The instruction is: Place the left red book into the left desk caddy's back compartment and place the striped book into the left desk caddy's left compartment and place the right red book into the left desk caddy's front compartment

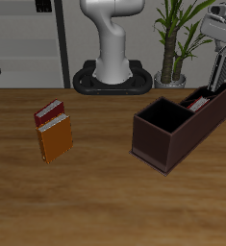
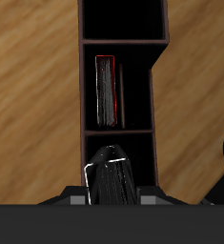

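on the bare wooden table (image 1: 105,207) nearest me lies an orange-brown book (image 1: 56,140) with the small left red book (image 1: 48,112) just behind it, touching its far edge. to the right, the left desk caddy (image 1: 163,144) holds the right red book (image 2: 108,91) upright in a narrow middle slot. my gripper (image 1: 216,85) hangs over the caddy's far end; i cannot tell how open its jaws are, or whether they hold anything.
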